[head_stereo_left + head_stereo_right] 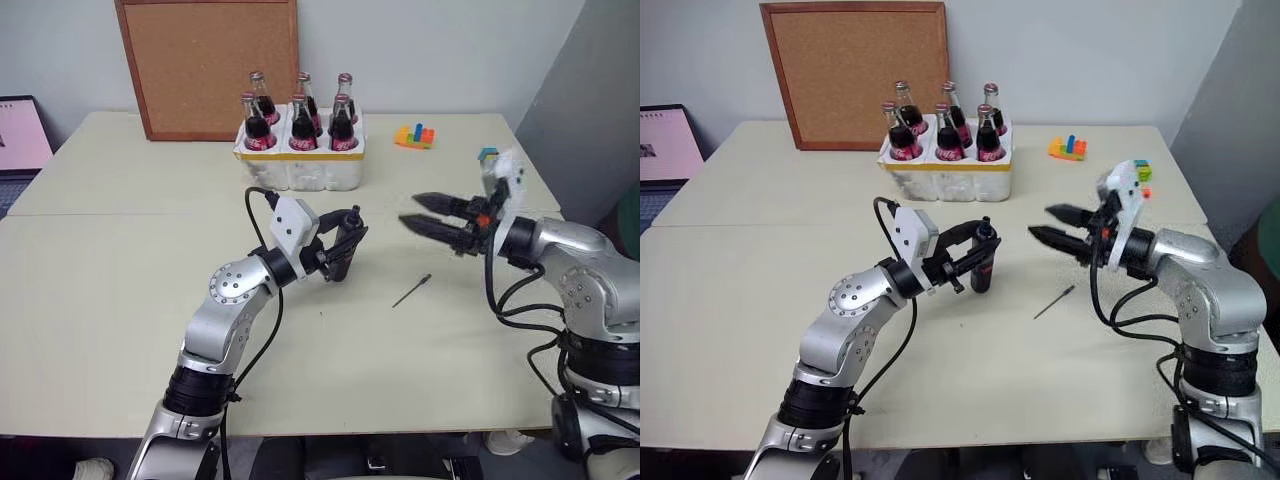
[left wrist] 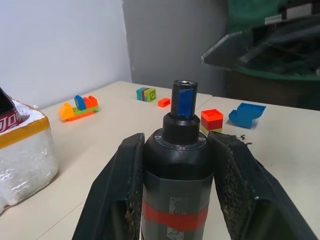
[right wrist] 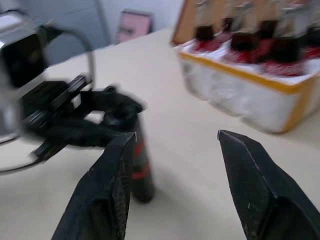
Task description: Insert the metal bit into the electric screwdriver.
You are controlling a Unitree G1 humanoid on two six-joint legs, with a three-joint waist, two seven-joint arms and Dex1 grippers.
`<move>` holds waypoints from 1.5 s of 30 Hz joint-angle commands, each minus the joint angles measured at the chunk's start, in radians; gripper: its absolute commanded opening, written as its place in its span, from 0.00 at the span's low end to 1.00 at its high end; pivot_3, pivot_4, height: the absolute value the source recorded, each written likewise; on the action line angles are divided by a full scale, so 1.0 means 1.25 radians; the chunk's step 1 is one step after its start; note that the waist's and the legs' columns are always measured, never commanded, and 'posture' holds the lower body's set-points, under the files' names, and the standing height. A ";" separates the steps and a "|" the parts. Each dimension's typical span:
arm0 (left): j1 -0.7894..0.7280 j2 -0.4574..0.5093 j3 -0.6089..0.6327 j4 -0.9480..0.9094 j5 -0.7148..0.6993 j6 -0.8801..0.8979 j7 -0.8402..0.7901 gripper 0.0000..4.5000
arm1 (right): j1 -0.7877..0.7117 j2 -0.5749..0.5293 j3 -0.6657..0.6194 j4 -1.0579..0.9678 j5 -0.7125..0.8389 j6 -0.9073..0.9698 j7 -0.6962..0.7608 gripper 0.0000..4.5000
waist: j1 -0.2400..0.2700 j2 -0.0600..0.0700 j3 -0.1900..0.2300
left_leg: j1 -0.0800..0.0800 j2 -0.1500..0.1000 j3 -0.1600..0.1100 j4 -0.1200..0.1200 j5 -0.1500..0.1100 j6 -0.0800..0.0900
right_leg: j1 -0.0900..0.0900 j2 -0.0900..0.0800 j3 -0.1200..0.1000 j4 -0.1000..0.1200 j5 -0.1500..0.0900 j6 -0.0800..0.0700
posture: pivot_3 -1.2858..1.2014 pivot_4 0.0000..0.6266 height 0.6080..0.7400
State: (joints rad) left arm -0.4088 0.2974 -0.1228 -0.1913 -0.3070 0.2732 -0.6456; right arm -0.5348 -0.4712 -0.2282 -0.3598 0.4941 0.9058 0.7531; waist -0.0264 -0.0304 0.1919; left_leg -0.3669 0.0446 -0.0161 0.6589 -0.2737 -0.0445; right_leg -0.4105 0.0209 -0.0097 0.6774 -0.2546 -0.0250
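My left gripper [image 1: 340, 245] is shut on the electric screwdriver [image 1: 346, 252], a stubby black cylinder with a red band [image 2: 175, 217] and a bluish tip [image 2: 184, 100]. The tool stands roughly upright over the middle of the table, and both black fingers press its sides in the left wrist view. The metal bit [image 1: 412, 290], a thin dark rod, lies loose on the table to the right of the tool and below my right gripper. My right gripper [image 1: 410, 211] hovers above the table, pointing left toward the screwdriver [image 3: 140, 172]. It is open, with nothing between its fingers [image 3: 117, 165].
A white foam crate [image 1: 300, 165] of several cola bottles stands behind the screwdriver. A cork board [image 1: 205, 65] leans on the back wall. Toy bricks [image 1: 415, 136] lie at the far right, others [image 2: 212, 119] near the table's right edge. A laptop [image 1: 20, 135] sits at far left.
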 commanded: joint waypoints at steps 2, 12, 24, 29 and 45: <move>-0.008 0.005 0.019 -0.011 0.005 -0.024 0.006 0.36 | 0.039 0.071 -0.056 -0.078 0.011 -0.016 -0.154 0.45 | -0.002 0.000 0.000 | 0.000 0.000 0.000 -0.001 0.000 0.000 | 0.000 0.000 0.001 0.000 0.000 0.000 | 0.52 0.24 1.00; -0.015 0.007 0.022 0.007 0.004 -0.035 0.001 0.36 | 0.086 0.045 -0.041 -0.145 0.031 -0.027 -0.211 0.80 | -0.002 0.000 0.000 | 0.000 0.000 0.001 -0.001 0.000 0.000 | -0.001 0.001 0.001 0.000 0.000 0.000 | 0.52 0.24 1.00; -0.014 0.010 0.022 -0.003 0.005 -0.030 0.007 0.36 | 0.113 -0.384 0.260 -0.106 -0.133 -0.314 0.238 0.95 | -0.003 0.000 0.001 | 0.001 -0.001 0.001 -0.007 0.000 0.000 | -0.001 0.001 0.000 -0.005 0.000 0.000 | 0.52 0.24 1.00; -0.015 0.010 0.021 -0.005 0.004 -0.028 0.007 0.36 | -0.018 -0.426 0.418 0.052 -0.274 -0.497 0.390 0.95 | -0.008 -0.001 0.002 | 0.001 0.001 0.001 -0.011 0.000 0.000 | 0.000 0.002 0.001 -0.011 0.000 0.001 | 0.52 0.24 1.00; -0.017 0.016 0.021 -0.008 0.006 -0.025 0.011 0.36 | -0.326 -0.219 0.701 0.556 -0.629 -0.906 0.554 0.95 | 0.000 -0.001 0.003 | 0.001 0.001 0.002 -0.011 0.000 0.000 | 0.000 0.001 0.001 -0.011 0.000 0.001 | 0.52 0.24 1.00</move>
State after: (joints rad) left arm -0.4234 0.3111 -0.1161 -0.1802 -0.3089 0.2535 -0.6432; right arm -0.9179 -0.7459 0.6413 0.3087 -0.2550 -0.1861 1.4283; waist -0.0266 -0.0316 0.1951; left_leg -0.3660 0.0459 -0.0140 0.6456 -0.2733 -0.0450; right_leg -0.4108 0.0220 -0.0085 0.6634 -0.2542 -0.0241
